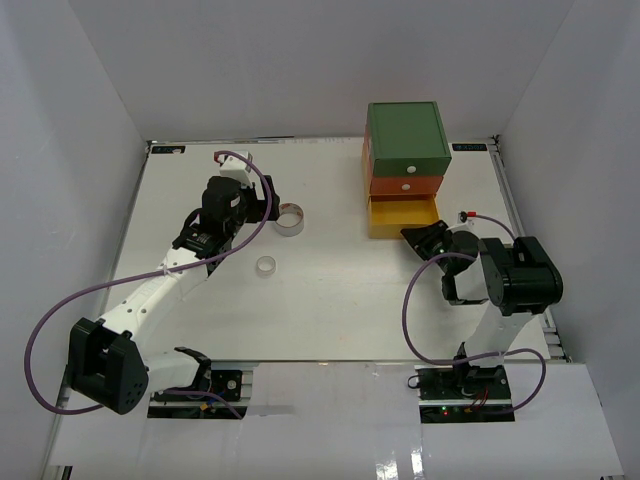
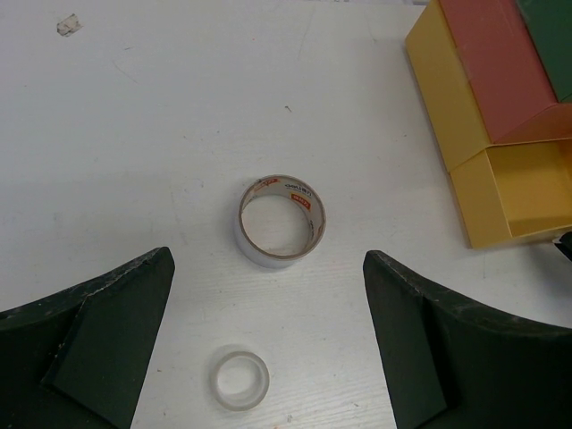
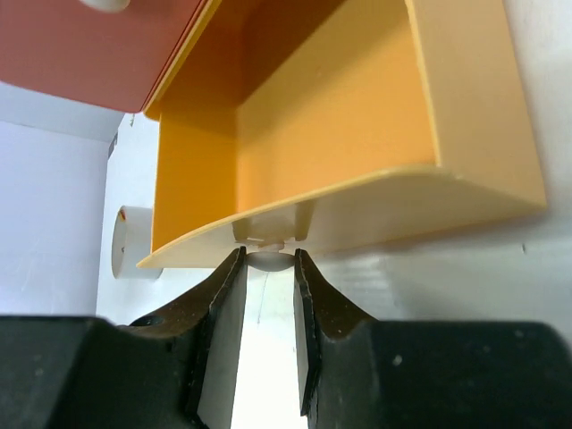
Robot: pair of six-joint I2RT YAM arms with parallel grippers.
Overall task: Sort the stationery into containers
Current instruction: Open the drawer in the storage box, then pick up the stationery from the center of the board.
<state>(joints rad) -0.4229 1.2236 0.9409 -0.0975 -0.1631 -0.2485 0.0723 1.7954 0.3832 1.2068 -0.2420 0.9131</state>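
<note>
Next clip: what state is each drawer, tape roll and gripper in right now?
green drawer: closed.
orange drawer: closed.
yellow drawer: pulled open, inside looks empty.
grey tape roll: lying flat, loose.
small whitish tape roll: lying flat, loose.
left gripper: open, holding nothing.
right gripper: shut on the yellow drawer's knob.

White tabletop (image 1: 330, 320) between plain white walls (image 1: 250, 70) on three sides, under even light.

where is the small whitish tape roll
In the top view the small whitish tape roll lies flat on the table, left of centre, just below the grey tape roll and apart from it.
</note>
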